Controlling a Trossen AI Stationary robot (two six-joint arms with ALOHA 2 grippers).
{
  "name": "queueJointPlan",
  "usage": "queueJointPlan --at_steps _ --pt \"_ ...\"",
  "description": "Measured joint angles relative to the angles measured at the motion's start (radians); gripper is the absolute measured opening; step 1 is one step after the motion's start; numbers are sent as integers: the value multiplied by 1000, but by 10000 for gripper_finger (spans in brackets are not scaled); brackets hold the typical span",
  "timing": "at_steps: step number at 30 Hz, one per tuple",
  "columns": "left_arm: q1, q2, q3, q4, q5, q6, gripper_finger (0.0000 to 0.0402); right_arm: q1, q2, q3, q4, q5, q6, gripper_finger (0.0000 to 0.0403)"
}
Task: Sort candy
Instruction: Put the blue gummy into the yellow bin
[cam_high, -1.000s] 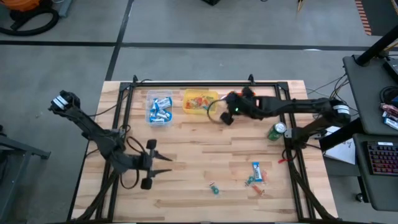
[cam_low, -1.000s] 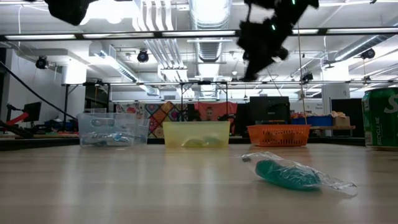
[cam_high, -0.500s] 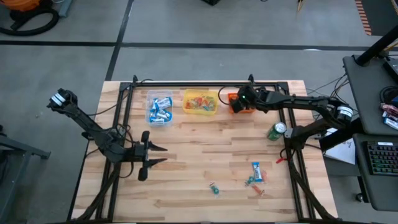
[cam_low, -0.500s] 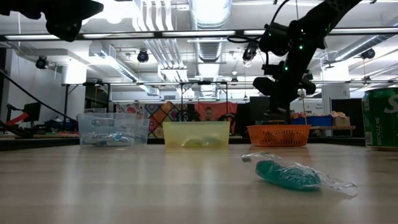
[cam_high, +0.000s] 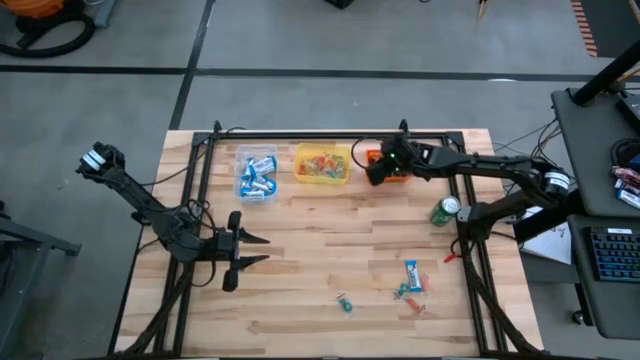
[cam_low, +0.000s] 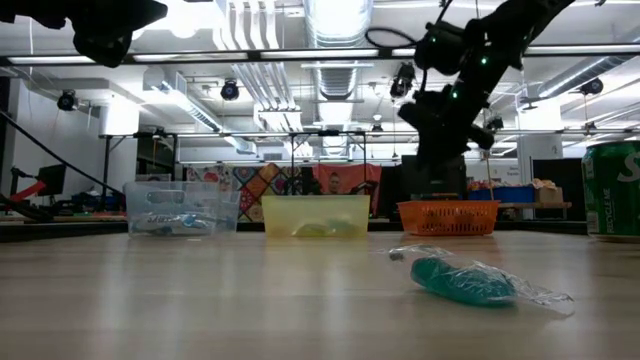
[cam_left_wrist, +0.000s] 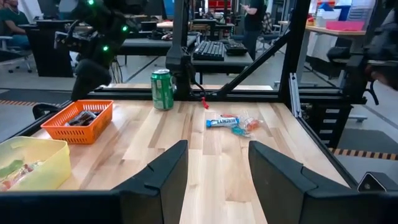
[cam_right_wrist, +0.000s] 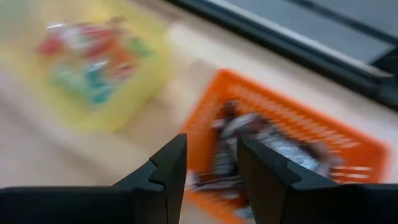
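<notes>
My right gripper hangs open and empty above the left edge of the orange tub, which holds dark brown wrapped candy. It shows above the orange tub in the low view. My left gripper hovers open and empty over the table's left middle, pointing right. A blue-and-white bar, a green sweet and tiny sweets lie flat on the table near its near right part. The green sweet lies close to the low camera.
A clear tub of blue-and-white candy and a yellow tub of small coloured sweets stand left of the orange one, along the far edge. A green can stands near the right edge. Bare wood lies between the tubs and the loose candy.
My right gripper swung from between the yellow and orange tubs to the right over the orange tub, dipped toward it, then rose a little and drifted back left. My left gripper turned to point right and moved slightly toward the far edge, then stayed still.
</notes>
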Motion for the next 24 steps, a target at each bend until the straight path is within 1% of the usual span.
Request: queueJointPlan --at_steps 5,8,9,14,18,21,24 --pt "0 0 0 -4 0 -1 153 92 -24 4 10 -124 -1 132" --pt "0 0 0 -12 0 -1 153 181 -29 4 10 -197 24 132" --pt "0 0 0 -13 0 -1 153 216 -29 4 10 -205 50 132" --pt "0 0 0 -13 0 -1 153 418 -8 3 24 -204 243 132" --pt "0 0 0 -12 0 -1 153 581 38 16 41 -191 356 132" --pt "0 0 0 -10 -1 -1 153 681 94 57 42 -162 436 132" --pt "0 0 0 -9 -1 -1 153 755 174 123 34 -152 479 132"
